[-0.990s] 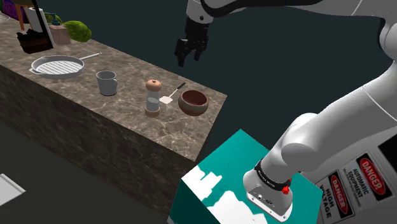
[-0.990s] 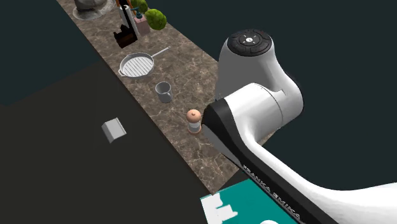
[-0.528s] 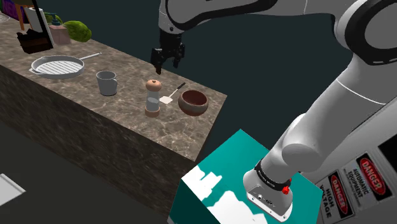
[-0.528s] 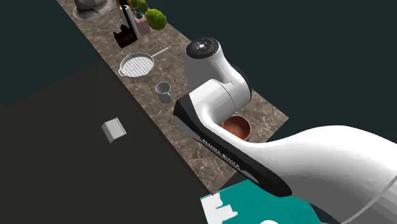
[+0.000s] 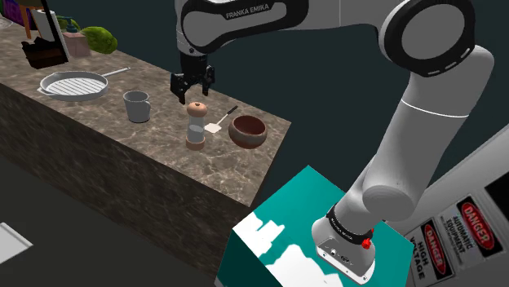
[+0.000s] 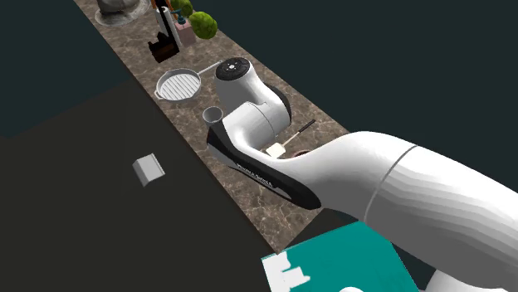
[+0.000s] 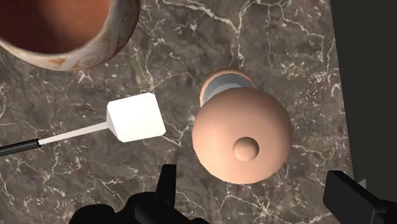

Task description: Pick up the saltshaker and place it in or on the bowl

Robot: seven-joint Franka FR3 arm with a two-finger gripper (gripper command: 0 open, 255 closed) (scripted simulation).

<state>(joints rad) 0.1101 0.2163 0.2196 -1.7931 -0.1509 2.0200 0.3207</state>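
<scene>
My tool [image 5: 192, 90] is spread wide apart right now with nothing in it. It points straight down and hangs just above the saltshaker [image 5: 196, 125], at its 12 o'clock in the shoulder view. From the wrist cam, the fingers [image 7: 167, 188] straddle the shaker's round pinkish-brown cap with gaps on both sides, so no contact.

The shaker stands upright on the desk [image 5: 98, 122]. The brown bowl [image 5: 247, 137] sits near it at about 3 o'clock in the shoulder view, with a white spatula [image 5: 215, 127] lying between the two.

Progress-wise I'd say I'm lined up, but the grab, the lift and the drop-off at the bowl are all left to do.

The arm [image 5: 424, 106] rises from the stand [image 5: 318, 220] at 5 o'clock and arches high. It then runs across the top toward 10 o'clock, where the wrist bends down.
</scene>
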